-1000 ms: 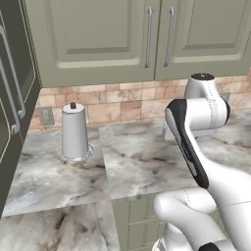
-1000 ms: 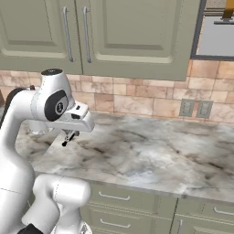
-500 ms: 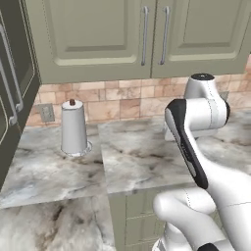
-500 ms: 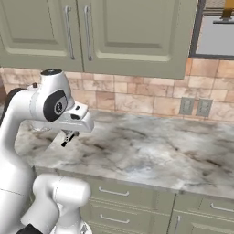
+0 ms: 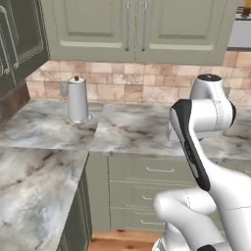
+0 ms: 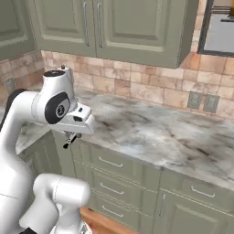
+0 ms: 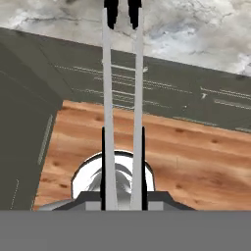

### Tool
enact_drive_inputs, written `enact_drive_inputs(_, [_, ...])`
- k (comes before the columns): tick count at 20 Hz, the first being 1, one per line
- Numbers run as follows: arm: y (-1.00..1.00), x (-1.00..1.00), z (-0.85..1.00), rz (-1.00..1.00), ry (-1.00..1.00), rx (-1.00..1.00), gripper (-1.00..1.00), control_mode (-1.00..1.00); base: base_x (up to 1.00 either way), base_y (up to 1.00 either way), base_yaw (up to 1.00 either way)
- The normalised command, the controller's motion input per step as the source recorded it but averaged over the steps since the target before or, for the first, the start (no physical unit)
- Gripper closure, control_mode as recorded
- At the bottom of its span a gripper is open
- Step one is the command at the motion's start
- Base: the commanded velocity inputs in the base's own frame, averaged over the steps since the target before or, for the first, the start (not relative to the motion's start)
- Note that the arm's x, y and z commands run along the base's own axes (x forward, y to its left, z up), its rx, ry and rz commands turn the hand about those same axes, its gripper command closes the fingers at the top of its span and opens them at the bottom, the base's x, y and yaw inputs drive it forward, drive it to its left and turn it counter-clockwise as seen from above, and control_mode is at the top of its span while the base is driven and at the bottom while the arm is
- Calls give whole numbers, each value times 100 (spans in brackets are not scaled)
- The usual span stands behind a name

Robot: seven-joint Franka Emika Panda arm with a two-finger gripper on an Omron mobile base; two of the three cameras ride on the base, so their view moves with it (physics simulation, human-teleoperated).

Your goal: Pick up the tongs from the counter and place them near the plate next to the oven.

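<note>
The tongs (image 7: 122, 98) are already off the desk (image 5: 137, 132): in the hand view their two thin silver arms run straight out from between the gripper (image 7: 122, 198) fingers, black tips at the far end, so the gripper is pinched on their near end. Below them lie the wooden floor (image 7: 196, 152) and the olive cabinet fronts (image 7: 186, 105), with the marble edge of the desk beyond the tips, so the tongs hang out in front of the desk rather than over it. In the right base view the gripper (image 6: 71, 137) sits just off the front edge of the desk, pointing down, though the tongs themselves are too thin and small there to make out with any certainty. A white paper towel roll stands at the back of the desk against the tile wall. Judged from this, the pick-up half of the task is done and the carry is under way. What is left is to reach the plate beside the oven, bring the tongs over the marble close to it, lower them, and let go.
</note>
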Motion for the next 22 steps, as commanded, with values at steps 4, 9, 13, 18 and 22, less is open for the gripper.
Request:
enact_drive_inputs(4, [0, 0, 0, 0, 0, 0, 100, 100, -11, 0, 82])
enact_drive_inputs(9, [0, 0, 0, 0, 0, 0, 100, 100, -45, -1, 90])
enact_drive_inputs(13, [0, 0, 0, 0, 0, 0, 100, 100, -67, -14, 82])
enact_drive_inputs(18, [0, 0, 0, 0, 0, 0, 100, 100, -69, -14, 78])
enact_drive_inputs(22, [0, 0, 0, 0, 0, 0, 100, 100, -58, 0, 81])
